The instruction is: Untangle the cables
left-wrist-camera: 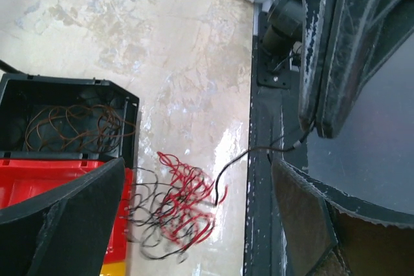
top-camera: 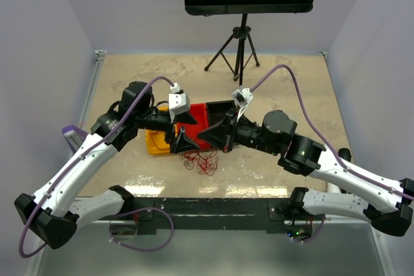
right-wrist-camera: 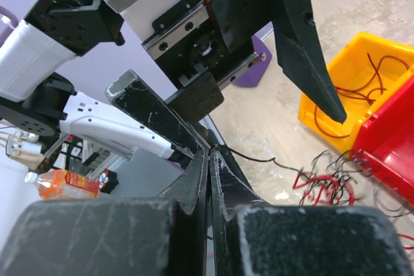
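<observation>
The cables form a tangle of red and black curly wires [top-camera: 202, 161] on the table just in front of the bins. It also shows in the left wrist view [left-wrist-camera: 173, 206] and the right wrist view [right-wrist-camera: 328, 185]. My right gripper [right-wrist-camera: 210, 152] is shut on the end of one black wire [left-wrist-camera: 249, 155] that runs slack from the tangle up to its tips. My left gripper [left-wrist-camera: 198, 161] is open and empty, its fingers spread above the tangle. In the top view the left gripper [top-camera: 191, 132] and the right gripper [top-camera: 202, 136] are close together.
A black bin [left-wrist-camera: 123, 105] holds brown wires. A red bin [left-wrist-camera: 26, 179] stands beside it, and a yellow bin [right-wrist-camera: 381, 46] holds red wires. The table's dark front rail [left-wrist-camera: 262, 211] runs near the tangle. A music stand [top-camera: 240, 43] is at the back.
</observation>
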Available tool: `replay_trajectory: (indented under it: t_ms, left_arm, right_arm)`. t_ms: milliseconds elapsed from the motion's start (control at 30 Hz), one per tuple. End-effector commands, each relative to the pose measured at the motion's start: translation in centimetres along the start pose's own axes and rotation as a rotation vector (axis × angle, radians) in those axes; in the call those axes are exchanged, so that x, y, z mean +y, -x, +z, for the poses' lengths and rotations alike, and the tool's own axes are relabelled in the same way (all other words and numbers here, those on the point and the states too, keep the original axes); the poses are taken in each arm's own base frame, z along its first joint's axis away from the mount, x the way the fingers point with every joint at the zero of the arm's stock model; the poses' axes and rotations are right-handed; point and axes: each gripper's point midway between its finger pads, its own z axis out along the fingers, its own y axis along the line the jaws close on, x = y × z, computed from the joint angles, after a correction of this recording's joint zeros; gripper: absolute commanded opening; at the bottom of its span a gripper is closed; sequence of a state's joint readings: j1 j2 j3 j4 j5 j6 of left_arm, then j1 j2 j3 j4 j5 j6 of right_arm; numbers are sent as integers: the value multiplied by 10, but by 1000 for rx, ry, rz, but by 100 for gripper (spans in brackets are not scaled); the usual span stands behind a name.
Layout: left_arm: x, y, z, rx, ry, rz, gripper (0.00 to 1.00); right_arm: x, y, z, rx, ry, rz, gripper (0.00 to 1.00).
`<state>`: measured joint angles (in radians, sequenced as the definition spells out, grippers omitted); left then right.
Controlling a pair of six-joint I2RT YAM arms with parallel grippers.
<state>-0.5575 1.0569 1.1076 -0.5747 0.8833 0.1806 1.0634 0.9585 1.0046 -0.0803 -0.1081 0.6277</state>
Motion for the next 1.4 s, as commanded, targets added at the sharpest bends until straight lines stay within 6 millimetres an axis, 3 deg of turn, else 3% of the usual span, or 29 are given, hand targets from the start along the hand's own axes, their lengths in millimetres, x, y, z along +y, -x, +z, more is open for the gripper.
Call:
replay_trajectory:
  t_ms: [0,133,300,400,567,633,700,800,867,967,1033,1200,1367]
  left_arm:
    - [-11,18,-2,-73,-35,7,99]
    - [-12,16,0,-95,-38,-18,95]
    - [-8,12,2,-91,-22,-26,84]
    - [-5,18,3,-110,-12,-34,83]
    - [-6,33,0,-139,-3,-45,69]
    - [-8,36,-2,-141,-8,-44,57]
    - [-9,35,-2,-134,-8,-48,31]
    - [-9,27,-3,-111,-2,-54,0]
    - [-10,28,-4,-109,3,-52,0]
    - [-13,40,-10,-119,7,-38,0]
    - [-16,52,-15,-130,10,15,0]
    - [-27,75,-29,-157,8,89,0]
    - [-37,79,-31,-161,-26,88,0]
  right_arm:
    - [45,51,-6,-128,118,-36,0]
    - [69,76,-12,-179,185,-46,0]
    - [87,89,-17,-204,243,-47,0]
    - [91,86,-15,-195,263,-40,0]
    - [75,68,-5,-157,209,-29,0]
    - [67,61,-5,-148,188,-21,0]
    - [61,56,-8,-149,171,-12,0]
    - [53,54,-11,-161,142,-5,0]
    - [44,54,-12,-165,97,-11,12]
    - [21,38,-16,-125,3,-21,54]
    - [2,31,-24,-134,-74,-6,68]
    - [-22,24,-52,-205,-160,70,77]
    - [-24,0,-49,-158,-110,77,84]
